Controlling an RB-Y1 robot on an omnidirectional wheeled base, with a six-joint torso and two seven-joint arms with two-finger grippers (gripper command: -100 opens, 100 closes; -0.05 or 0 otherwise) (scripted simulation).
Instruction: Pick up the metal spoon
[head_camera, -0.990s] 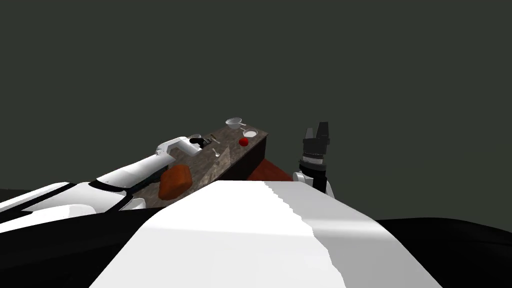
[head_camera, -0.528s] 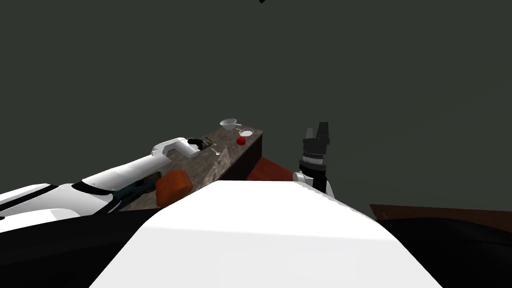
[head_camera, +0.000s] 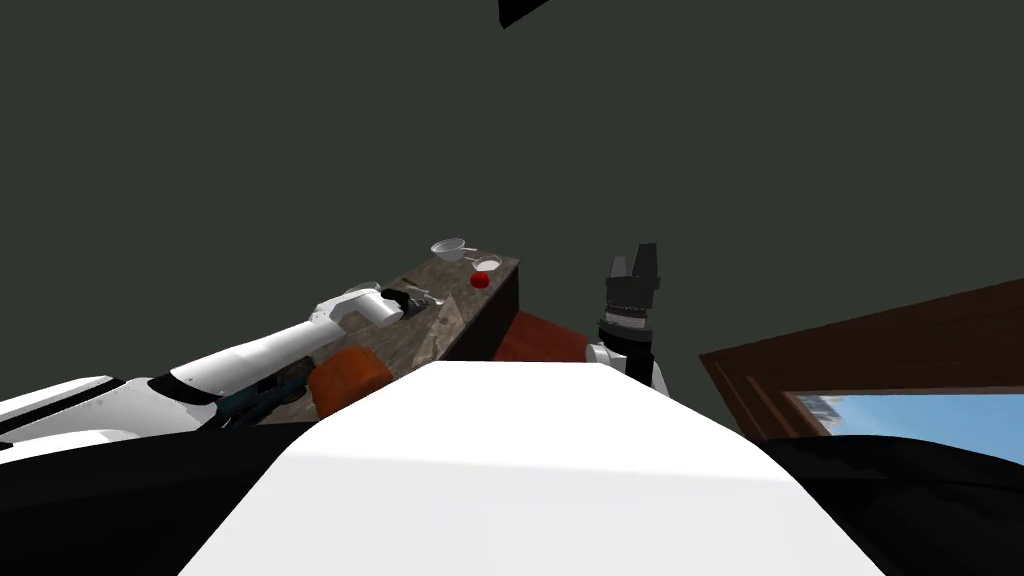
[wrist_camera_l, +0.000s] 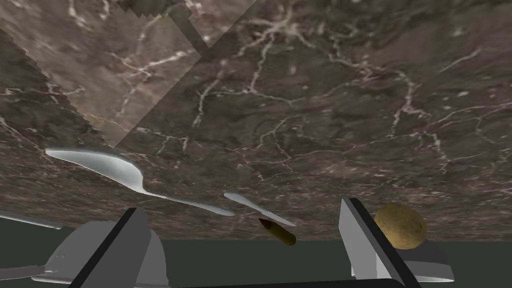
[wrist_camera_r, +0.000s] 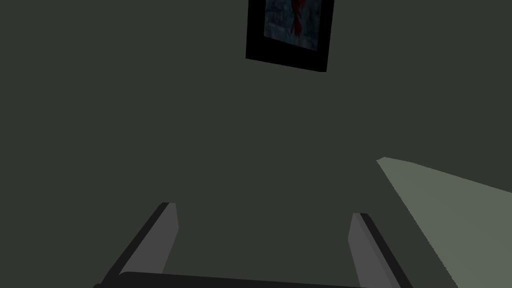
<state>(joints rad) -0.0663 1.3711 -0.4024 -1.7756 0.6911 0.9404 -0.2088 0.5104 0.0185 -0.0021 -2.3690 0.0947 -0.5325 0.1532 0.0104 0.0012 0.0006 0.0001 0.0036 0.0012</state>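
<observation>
The left gripper (wrist_camera_l: 242, 207) is held low over the brown veined stone tabletop (wrist_camera_l: 325, 100), its fingers (wrist_camera_l: 131, 235) spread wide with nothing gripped between them. The shiny silver metal spoon (wrist_camera_l: 131, 175) is seen lying flat on the tabletop just beyond one finger, its handle pointing toward the gap. A thin silver utensil and a separate brown pointed object lie beside the handle's end, and a round tan lump (wrist_camera_l: 400, 225) sits by the other finger. The right gripper (head_camera: 635, 262) is raised beside the tabletop, its fingers likewise spread and empty.
</observation>
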